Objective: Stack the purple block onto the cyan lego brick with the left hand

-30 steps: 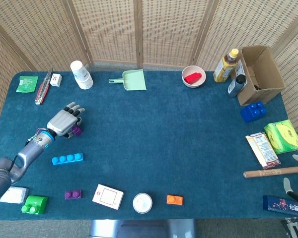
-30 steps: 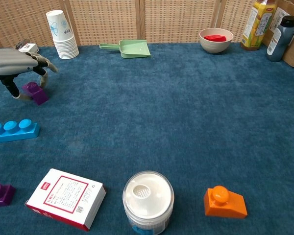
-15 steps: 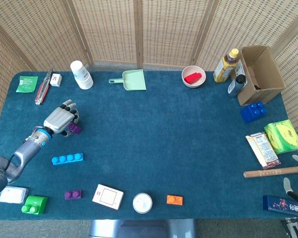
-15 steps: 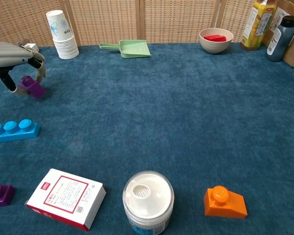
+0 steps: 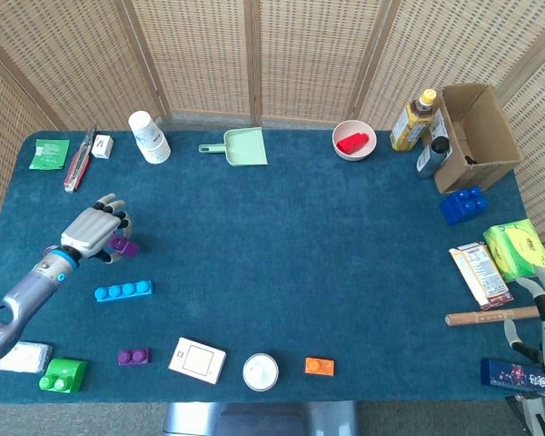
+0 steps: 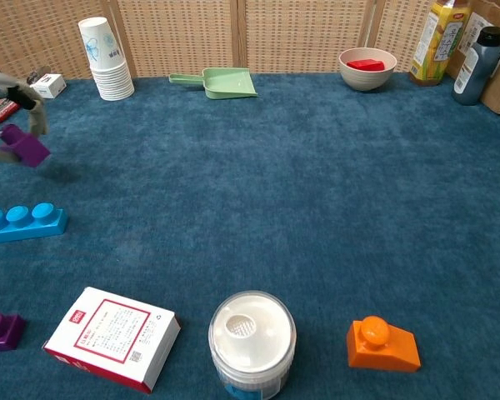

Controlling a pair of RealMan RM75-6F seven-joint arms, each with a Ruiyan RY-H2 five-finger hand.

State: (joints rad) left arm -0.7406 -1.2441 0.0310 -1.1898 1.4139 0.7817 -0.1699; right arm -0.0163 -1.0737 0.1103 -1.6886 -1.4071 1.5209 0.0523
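My left hand (image 5: 93,232) pinches a small purple block (image 5: 123,245) and holds it above the blue cloth near the table's left edge. In the chest view the purple block (image 6: 24,146) hangs clear of the cloth at the far left, with only the fingertips (image 6: 35,107) of that hand showing. The cyan lego brick (image 5: 123,291), long with a row of studs, lies flat on the cloth just in front of the hand; the cyan brick (image 6: 22,222) sits below and apart from the block. My right hand (image 5: 543,322) shows at the lower right edge, partly cut off.
A second purple brick (image 5: 133,356), a white card box (image 5: 197,360), a white jar lid (image 5: 261,371) and an orange brick (image 5: 319,366) line the front. A green brick (image 5: 64,373) sits front left. Paper cups (image 5: 148,137) and a green scoop (image 5: 238,146) stand at the back.
My left hand has lifted the purple block off the cloth and drawn it left and slightly toward the table's front. The cyan brick has not moved.
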